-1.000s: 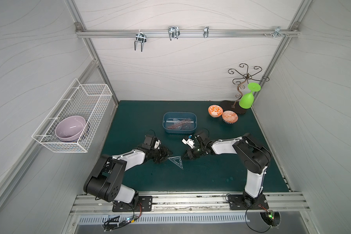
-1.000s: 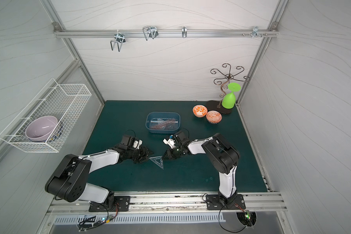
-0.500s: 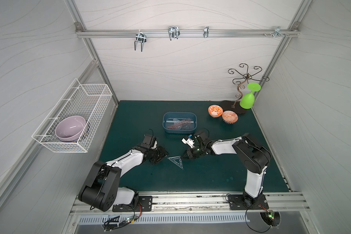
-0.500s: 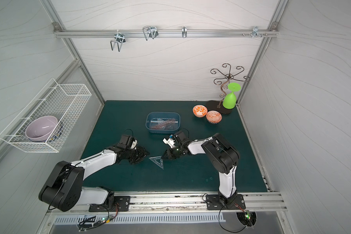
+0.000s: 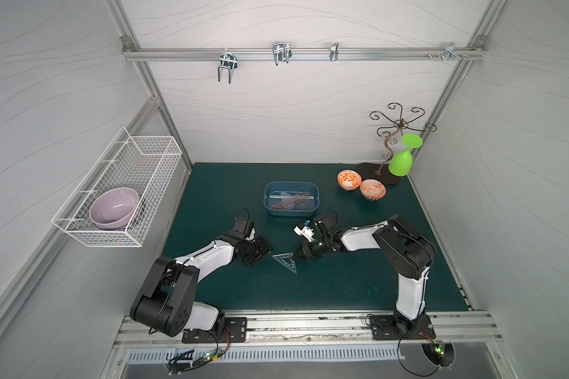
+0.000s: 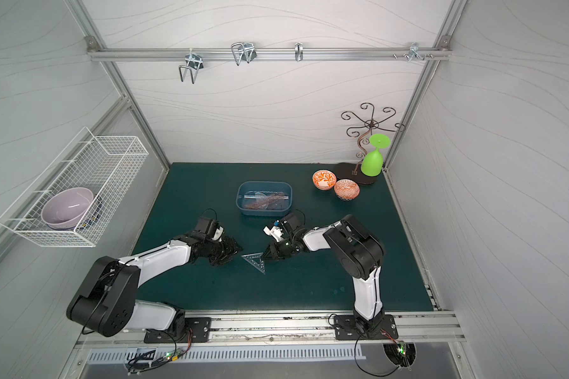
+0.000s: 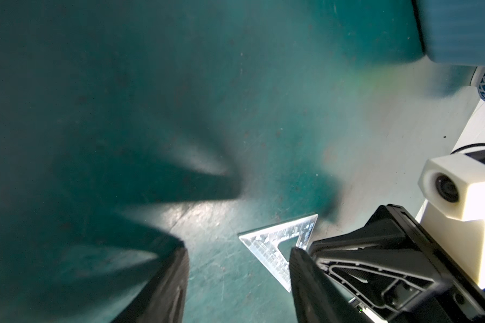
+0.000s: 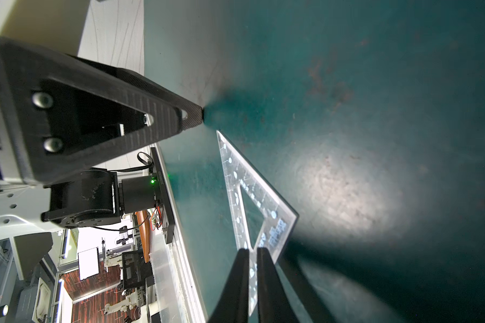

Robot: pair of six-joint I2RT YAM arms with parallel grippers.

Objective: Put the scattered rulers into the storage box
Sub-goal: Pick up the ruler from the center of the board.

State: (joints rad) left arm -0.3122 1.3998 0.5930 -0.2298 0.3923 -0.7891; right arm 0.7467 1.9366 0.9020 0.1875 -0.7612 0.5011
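Rulers [image 5: 292, 204] lie in storage box [image 5: 291, 214]; left fingers [image 7: 163, 279] gape, right fingers [image 8: 239, 279] seemingly pinch clear triangle [image 8: 277, 223] outside.

**Black-and-white twin arms**

The left arm [image 5: 207, 256] and right arm [image 5: 362, 238] share white link shells and black joint housings, on black base plates [image 5: 404, 328] with screws. Thin black cables [image 5: 243, 213] loop at the wrists. The left gripper [image 7: 238, 247] has black ribbed fingers [image 7: 168, 279]; a white camera block [image 7: 459, 190] tops the right wrist.

triangle ruler [image 8: 235, 167] — clear glossy plastic | mat [image 5: 342, 279] — scuffed matt green
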